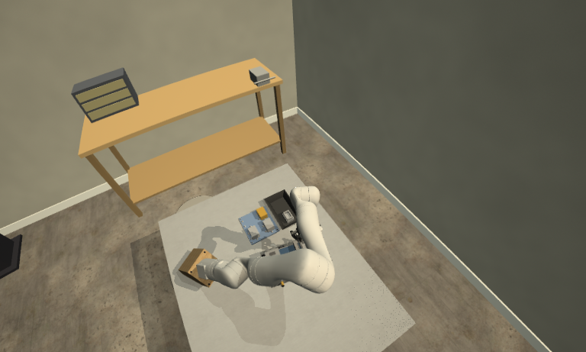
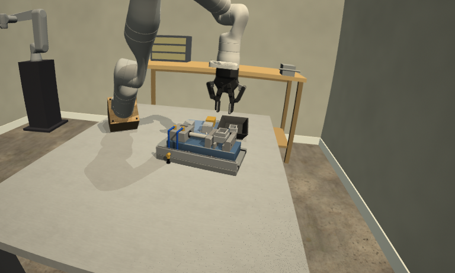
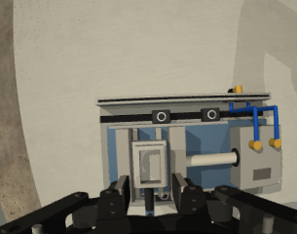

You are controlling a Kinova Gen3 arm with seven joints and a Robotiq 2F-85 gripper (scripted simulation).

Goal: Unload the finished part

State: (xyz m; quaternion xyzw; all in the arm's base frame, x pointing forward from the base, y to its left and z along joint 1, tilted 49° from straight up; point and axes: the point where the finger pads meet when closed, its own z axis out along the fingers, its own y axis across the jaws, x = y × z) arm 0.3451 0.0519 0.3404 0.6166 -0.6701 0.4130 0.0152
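Observation:
The finished part (image 2: 221, 134) (image 3: 149, 184), a light grey block with a rectangular pocket on top, sits between the jaws of the vise (image 2: 204, 149) (image 3: 206, 141). The wrist view shows narrow gaps beside it; contact with the jaws cannot be told. My gripper (image 2: 224, 111) (image 3: 151, 185) points down above and behind the vise, partly open, with nothing between its fingers. The black outfeed tray (image 1: 276, 200) (image 2: 246, 127) stands behind the vise. A similar pocketed part (image 1: 288, 215) (image 2: 233, 127) lies in it. In the top view my arm hides much of the vise.
A blue plate (image 1: 244, 222) beside the tray bears grey blocks and an orange block (image 1: 261, 212) (image 2: 210, 119). Blue hoses (image 2: 168, 137) (image 3: 255, 127) rise at the vise's cylinder end. A small yellow-topped fitting (image 2: 168, 157) (image 3: 238, 89) stands by the vise's front edge.

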